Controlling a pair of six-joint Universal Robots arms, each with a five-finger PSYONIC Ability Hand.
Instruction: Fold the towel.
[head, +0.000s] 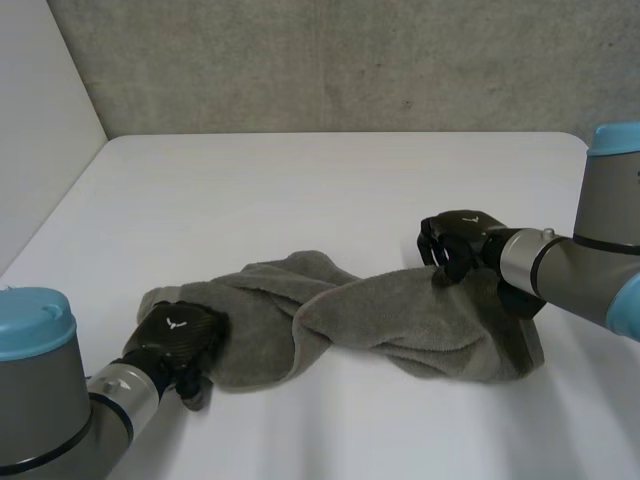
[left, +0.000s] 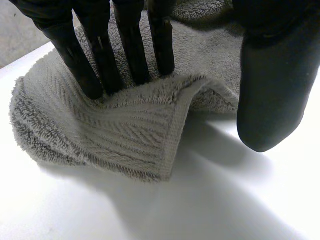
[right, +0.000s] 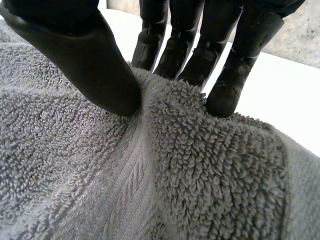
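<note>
Across the near half of the white table (head: 330, 180), a grey towel (head: 400, 325) is seen lying in a rumpled, twisted band. It is bunched at its middle and spread flatter toward its left end.

At the towel's left end, close to the table's near edge on the left side, the left hand (head: 182, 338) is laid on the cloth. Its fingers (left: 127, 50) are held nearly straight and pressed down on a hemmed corner, which bulges up in a small fold just past their tips. Its thumb (left: 270, 95) is kept apart beside that corner, over bare table, so nothing is gripped.

Further right, at the far edge of the towel's right-hand part, the right hand (head: 462, 248) is closed on the cloth. A raised ridge of the pile is pinched between its thumb (right: 95, 65) and its bent fingers (right: 227, 85), with the thumb on one side of the ridge and the fingertips on the other. The towel's right end is lifted and hangs beneath that hand and toward the right edge.
</note>
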